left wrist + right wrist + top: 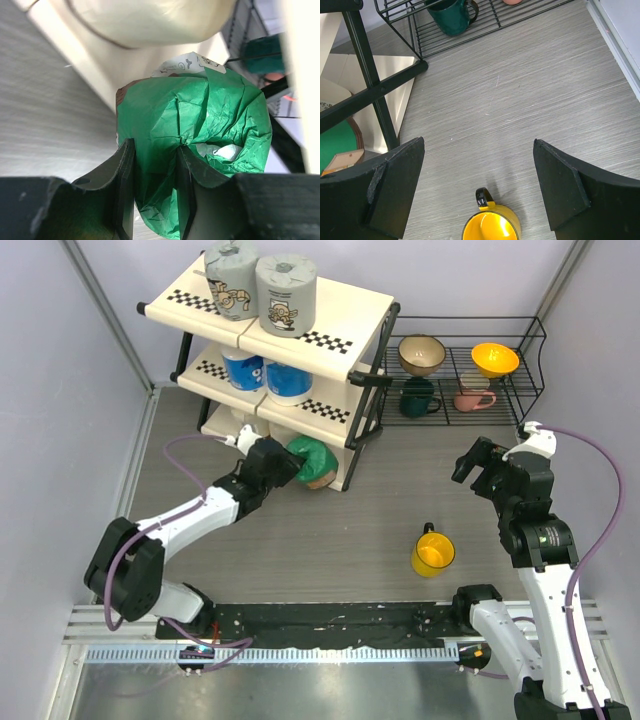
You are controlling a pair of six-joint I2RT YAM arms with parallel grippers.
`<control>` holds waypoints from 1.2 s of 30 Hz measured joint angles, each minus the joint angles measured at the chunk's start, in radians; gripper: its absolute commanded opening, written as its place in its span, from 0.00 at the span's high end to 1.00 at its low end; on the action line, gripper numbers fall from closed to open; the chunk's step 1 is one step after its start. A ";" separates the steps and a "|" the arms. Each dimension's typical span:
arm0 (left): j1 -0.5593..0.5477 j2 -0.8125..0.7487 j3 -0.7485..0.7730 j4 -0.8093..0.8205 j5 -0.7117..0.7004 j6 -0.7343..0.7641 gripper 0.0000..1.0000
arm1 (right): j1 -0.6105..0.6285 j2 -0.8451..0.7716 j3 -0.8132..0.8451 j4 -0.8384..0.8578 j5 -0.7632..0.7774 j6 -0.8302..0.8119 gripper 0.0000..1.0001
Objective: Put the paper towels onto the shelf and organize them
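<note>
Left fingers [125, 175]: you are clamping them on the crumpled wrapper of the green paper towel roll [205, 115], tight enough, by the look of it, to keep it from slipping.
Right gripper [479, 186]: you are holding it spread and empty over the yellow mug [433, 554], apparently parked out of the way.
Shelf [345, 312], bottom tier: the green roll is lying at its open front.
Middle tier: two blue-and-white rolls [288, 380] are sitting together.
Top tier: two grey rolls [286, 295] are standing paired, probably sorted by colour.
</note>
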 measured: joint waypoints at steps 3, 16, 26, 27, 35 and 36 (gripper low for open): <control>0.000 0.026 0.030 0.019 0.001 0.000 0.74 | 0.000 -0.001 0.000 0.000 0.000 0.000 0.05; 0.000 0.128 0.069 0.122 -0.005 -0.010 0.74 | 0.000 -0.002 0.000 0.000 0.000 0.000 0.05; 0.000 0.189 0.038 0.281 -0.038 -0.069 0.65 | 0.000 -0.002 0.000 -0.002 0.000 0.000 0.05; 0.000 0.199 0.038 0.282 -0.039 -0.071 0.58 | 0.000 -0.002 0.000 -0.003 0.000 0.000 0.05; 0.000 0.218 0.043 0.303 -0.066 -0.090 0.35 | 0.000 -0.002 0.000 -0.008 0.000 0.000 0.05; 0.000 0.218 0.045 0.306 -0.069 -0.092 0.35 | 0.000 -0.002 0.000 -0.008 0.000 0.000 0.05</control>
